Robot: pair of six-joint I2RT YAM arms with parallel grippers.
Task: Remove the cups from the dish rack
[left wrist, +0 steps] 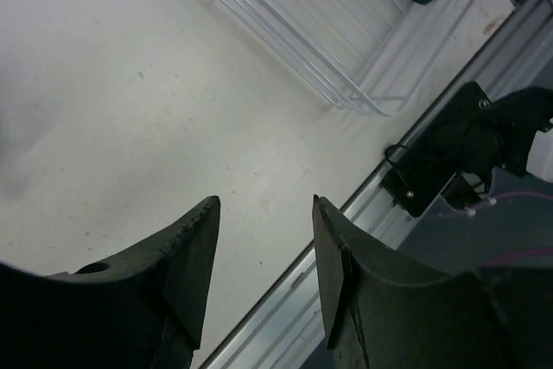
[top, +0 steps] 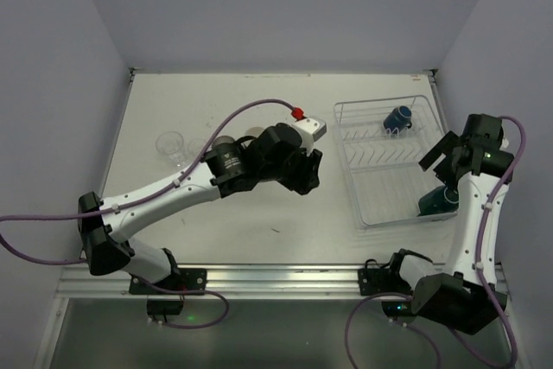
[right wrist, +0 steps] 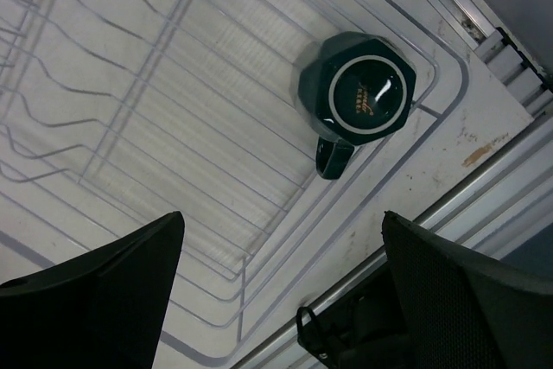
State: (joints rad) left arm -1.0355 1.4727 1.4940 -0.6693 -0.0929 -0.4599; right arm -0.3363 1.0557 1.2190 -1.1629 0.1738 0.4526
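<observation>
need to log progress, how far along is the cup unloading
Done: a clear glass stands on the table, outside the dish rack. In hand: nothing; the open right gripper hovers over the teal mug. Remaining: that mug and the blue mug. The left gripper is open, empty.

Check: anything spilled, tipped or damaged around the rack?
Nothing stands out. The teal mug sits base-up in the rack, as drying cups do; only a small brown scuff marks the table beside it.
</observation>
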